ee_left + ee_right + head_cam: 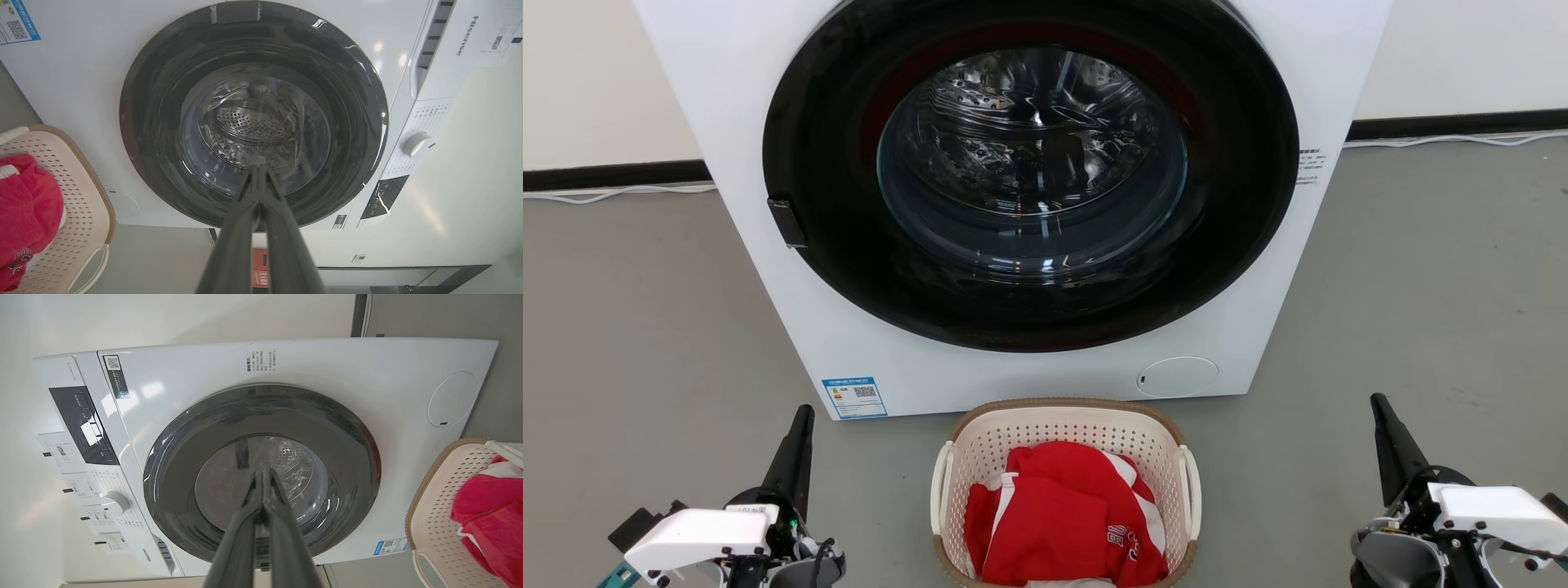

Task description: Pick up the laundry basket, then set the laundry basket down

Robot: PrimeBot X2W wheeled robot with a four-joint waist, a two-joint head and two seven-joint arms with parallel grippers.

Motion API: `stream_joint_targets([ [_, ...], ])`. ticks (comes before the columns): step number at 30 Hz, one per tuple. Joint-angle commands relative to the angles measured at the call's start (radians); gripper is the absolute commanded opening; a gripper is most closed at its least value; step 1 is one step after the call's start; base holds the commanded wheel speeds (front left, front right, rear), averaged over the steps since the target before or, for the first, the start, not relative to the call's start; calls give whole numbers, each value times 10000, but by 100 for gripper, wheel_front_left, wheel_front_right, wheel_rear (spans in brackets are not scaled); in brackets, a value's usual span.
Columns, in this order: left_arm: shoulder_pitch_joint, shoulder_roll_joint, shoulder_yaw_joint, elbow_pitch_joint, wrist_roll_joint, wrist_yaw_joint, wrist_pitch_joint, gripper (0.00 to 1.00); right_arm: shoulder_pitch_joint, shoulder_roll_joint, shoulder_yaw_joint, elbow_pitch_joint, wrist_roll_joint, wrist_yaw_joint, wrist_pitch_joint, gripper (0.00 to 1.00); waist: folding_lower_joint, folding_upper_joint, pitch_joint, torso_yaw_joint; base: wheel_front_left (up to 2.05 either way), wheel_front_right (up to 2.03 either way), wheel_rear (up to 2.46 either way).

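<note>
A white washer (1029, 188) stands far on the grey floor (645, 327). Just in front, nearer, the laundry basket (1066, 433) sits on the floor holding a red garment (1062, 523). The left end effector (805, 412) and right end effector (1379, 404) flank it, apart, both closed on nothing.

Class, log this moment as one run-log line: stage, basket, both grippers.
stage: before pickup | laundry basket: on floor before washing machine, red garment inside | left gripper: shut, empty | right gripper: shut, empty
</note>
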Motion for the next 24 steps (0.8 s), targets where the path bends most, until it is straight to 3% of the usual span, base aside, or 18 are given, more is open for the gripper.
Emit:
stream_joint_targets([
  [1,-262,106,293,-295,-51,-73,60,0,-227,-33,183,-309,68,73,73,0,0,0,0,0,0,0,0],
  [8,-262,106,293,-295,-51,-73,60,0,-227,-33,183,-309,68,73,73,0,0,0,0,0,0,0,0],
  [9,9,-4,-2,42,2,2,-4,100,13,0,6,40,-4,0,0,100,0,0,0,0,0,0,0],
  [18,129,-33,-205,170,25,-1,-226,100,141,21,213,10,-52,3,-205,100,22,0,-16,-3,0,0,0],
  [24,171,-26,-375,138,115,-4,-406,100,204,-4,372,-111,-249,6,-391,100,1,0,7,-7,0,0,0],
])
